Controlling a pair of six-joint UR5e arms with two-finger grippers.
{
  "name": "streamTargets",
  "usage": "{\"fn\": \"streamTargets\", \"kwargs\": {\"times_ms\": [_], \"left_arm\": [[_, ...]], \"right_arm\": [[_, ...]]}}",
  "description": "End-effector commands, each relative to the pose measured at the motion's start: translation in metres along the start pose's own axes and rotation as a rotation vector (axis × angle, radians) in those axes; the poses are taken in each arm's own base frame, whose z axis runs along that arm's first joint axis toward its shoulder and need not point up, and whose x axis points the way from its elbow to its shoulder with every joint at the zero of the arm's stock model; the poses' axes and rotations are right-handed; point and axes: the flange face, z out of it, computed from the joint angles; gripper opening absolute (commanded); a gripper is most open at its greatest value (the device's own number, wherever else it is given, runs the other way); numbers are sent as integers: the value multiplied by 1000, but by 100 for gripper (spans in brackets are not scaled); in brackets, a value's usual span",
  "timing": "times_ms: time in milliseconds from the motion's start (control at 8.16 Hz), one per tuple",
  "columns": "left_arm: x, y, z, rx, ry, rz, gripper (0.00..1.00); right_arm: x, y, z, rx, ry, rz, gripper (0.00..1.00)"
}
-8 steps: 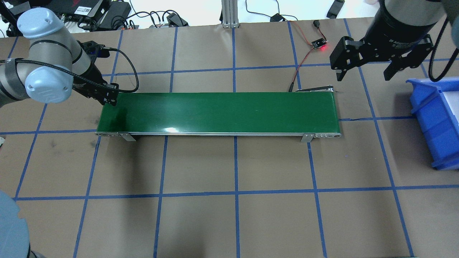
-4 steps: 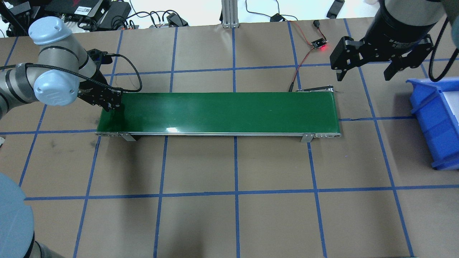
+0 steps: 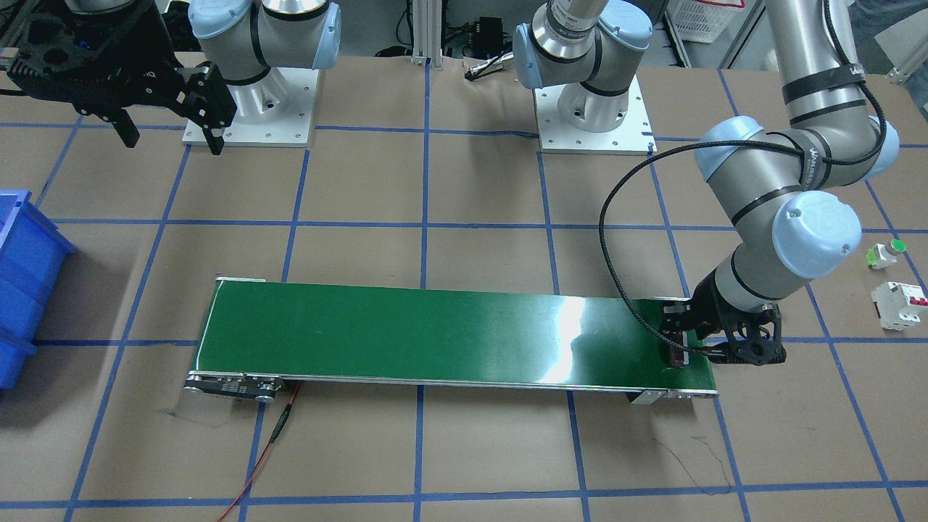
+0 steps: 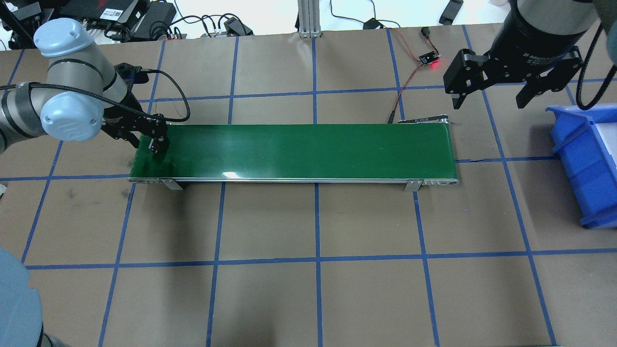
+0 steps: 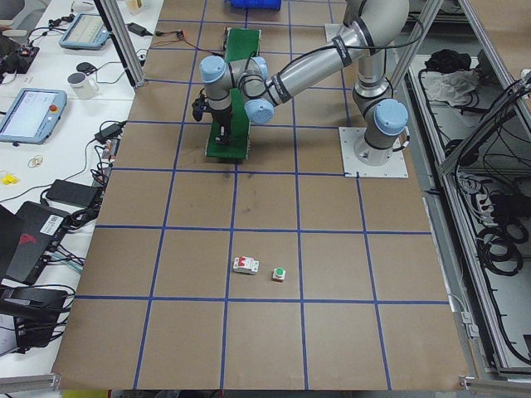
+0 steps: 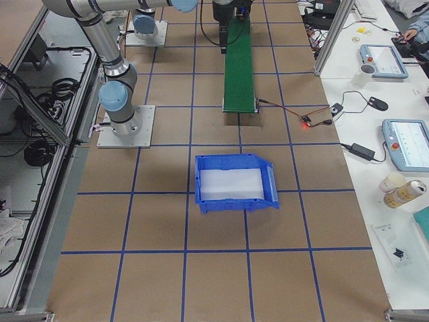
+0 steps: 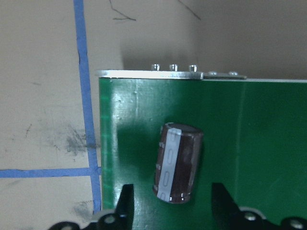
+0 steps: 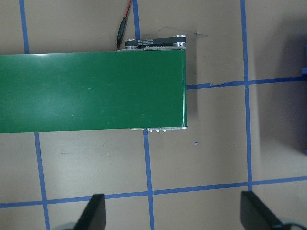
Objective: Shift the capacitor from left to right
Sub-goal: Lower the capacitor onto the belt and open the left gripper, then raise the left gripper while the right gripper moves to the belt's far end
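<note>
1. the left gripper [image 7: 172, 191] is spread open; its two dark fingers [image 7: 126, 201] stand on either side of the capacitor's near end, with a strip of green showing in each gap, so neither pad touches it and nothing is clamped.
2. the capacitor [image 7: 178, 163] lies on its side between those fingers, pale stripe turned up, and reaches out past the fingertips.
3. it rests on the green conveyor belt [image 7: 259, 143], close to the belt's left end and not far from the silver side rail [image 7: 172, 73].
4. just beyond that end is the brown table [image 7: 43, 96] with a blue tape line [image 7: 85, 96].
5. off the belt's left end, well apart from it, a white breaker [image 3: 899, 304] and a green-capped push-button [image 3: 886, 254] sit on the table.
6. far along, past the belt's right end, the right gripper [image 4: 489, 104] hangs above the table with its jaws spread wide and nothing between them.
7. a blue bin [image 4: 585, 164] sits on the table beside it.
</note>
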Motion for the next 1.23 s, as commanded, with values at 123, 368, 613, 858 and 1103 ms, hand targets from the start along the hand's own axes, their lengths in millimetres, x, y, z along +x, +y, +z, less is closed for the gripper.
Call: {"fn": "streamTargets", "kwargs": {"times_ms": [123, 368, 613, 858, 1103], "left_arm": [[23, 37, -59, -51, 13, 8, 100], [33, 77, -122, -3, 2, -25, 100], [55, 106, -161, 42, -3, 7, 100], [64, 106, -156, 31, -20, 21, 100], [73, 107, -152, 21, -25, 55, 100]], "right_arm": [[0, 0, 0, 0, 1, 0, 100], [-1, 0, 1, 0, -4, 0, 100], [-2, -14, 6, 38, -5, 3, 100], [-4, -43, 52, -47, 3, 9, 100], [-8, -86, 137, -64, 0, 12, 100]]}}
